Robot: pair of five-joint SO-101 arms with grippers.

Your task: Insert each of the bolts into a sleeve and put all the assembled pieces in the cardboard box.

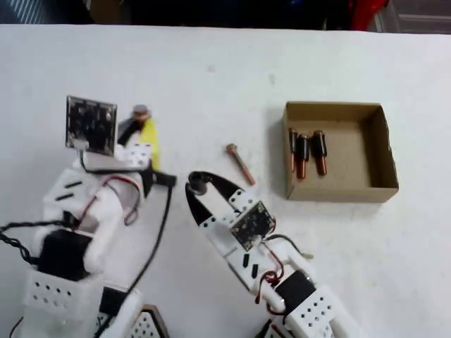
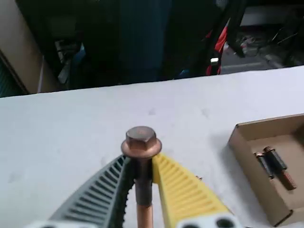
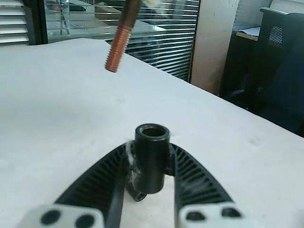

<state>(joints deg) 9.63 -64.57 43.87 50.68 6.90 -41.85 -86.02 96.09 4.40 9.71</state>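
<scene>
White worktop (image 1: 211,63) spread wide, and on its right side sits the cardboard box (image 1: 331,106), top open, with three assembled pieces (image 1: 304,155) lying side by side in the half that faces the arms. The left arm (image 1: 84,204) is planted at the near left, and the right arm (image 1: 282,274) angles in from near centre. The left jaws, one grey and one yellow, are pinched tight on the shank of a copper bolt (image 2: 141,143), its hex head just past the tips. In the right wrist view its threaded end hangs clear above the worktop. The right jaws, both black, are closed around a black sleeve (image 3: 152,154), held upright with its bore open at the top. And there's a loose bolt (image 1: 240,164) lying slanted on the worktop between the right jaws and the box, head toward the far side, touching neither
</scene>
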